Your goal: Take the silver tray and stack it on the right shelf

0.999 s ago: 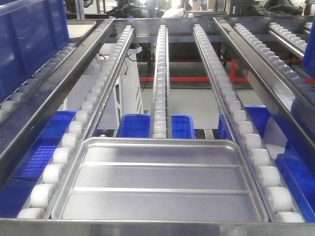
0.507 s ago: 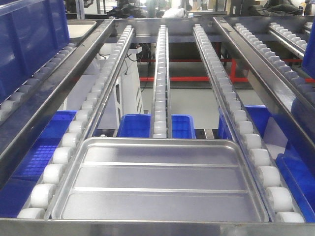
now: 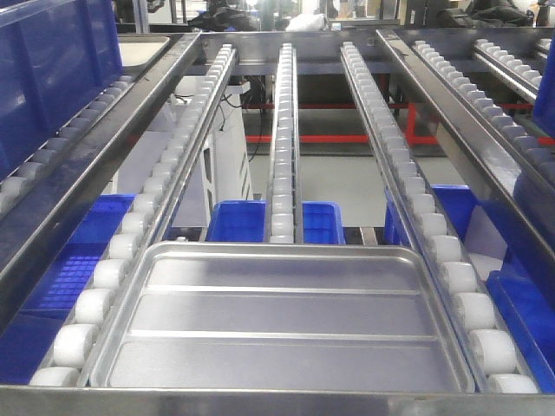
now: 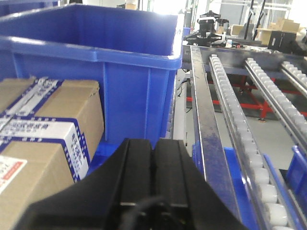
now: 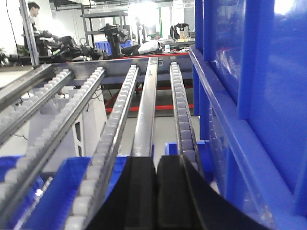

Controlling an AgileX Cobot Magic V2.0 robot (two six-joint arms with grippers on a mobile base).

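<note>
Left gripper (image 4: 154,143): jaws pressed together, nothing between them. It is parked beside a blue bin (image 4: 120,57) and cardboard boxes (image 4: 43,124); the tray is not in this view.

Right gripper (image 5: 156,163): jaws likewise pressed together and empty, aimed up the roller rails (image 5: 115,120) alongside a blue bin wall (image 5: 249,96).

Silver tray (image 3: 277,321): lies flat and floor-up at the near end of the rack lane, straight ahead of the front camera. Its near rim is at the steel front lip (image 3: 277,403). Neither gripper touches it.

Why there: the side rails (image 3: 113,269) flank its short ends and act as guides. The lip probably serves as the end stop (my reading is a gravity-fed lane).

Orientation: the two ridges run left to right, so the long axis lies across the lane, with a long rim facing the robot. That rim looks like the likeliest edge to grasp.
</note>
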